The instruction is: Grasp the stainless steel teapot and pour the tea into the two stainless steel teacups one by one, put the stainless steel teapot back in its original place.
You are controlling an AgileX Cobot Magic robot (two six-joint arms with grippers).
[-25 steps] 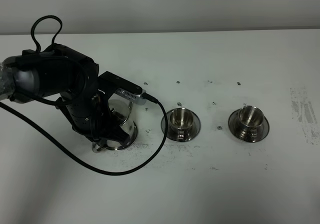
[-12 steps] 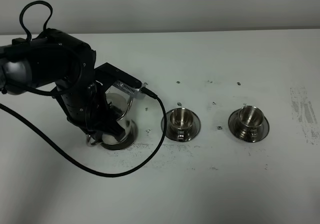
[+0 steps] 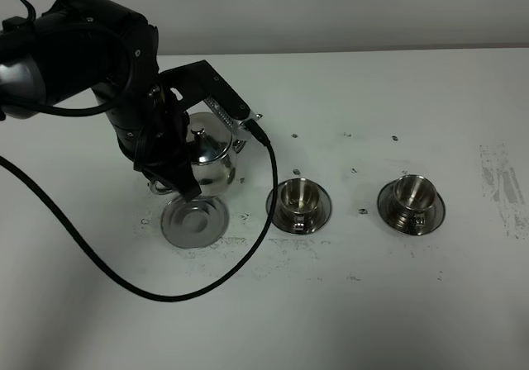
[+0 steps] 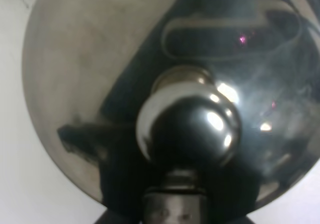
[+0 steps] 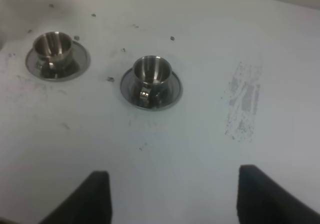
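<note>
Left gripper: clenched on the loop handle of the stainless steel teapot; its fingers are mostly hidden under the wrist.
Left arm: comes in from the robot's left side, its bulky upper part raised. The wrist is bent steeply down over the gripper, with the camera bracket jutting out past the pot.
Teapot: hangs upright just beside the gripper, off the table. In the left wrist view its domed lid and knob fill the picture, right up against the gripper.
Teapot's saucer: bare, flat on the table just below the gripper.
Teacups: both stand on their own saucers beyond the pot from the gripper. The nearer cup is near the pot, and the farther cup is well apart.
Cable: runs from the wrist bracket and loops down over the table.
Right gripper: released, fingers spread wide over bare table, with both cups ahead of it and not touched.
</note>
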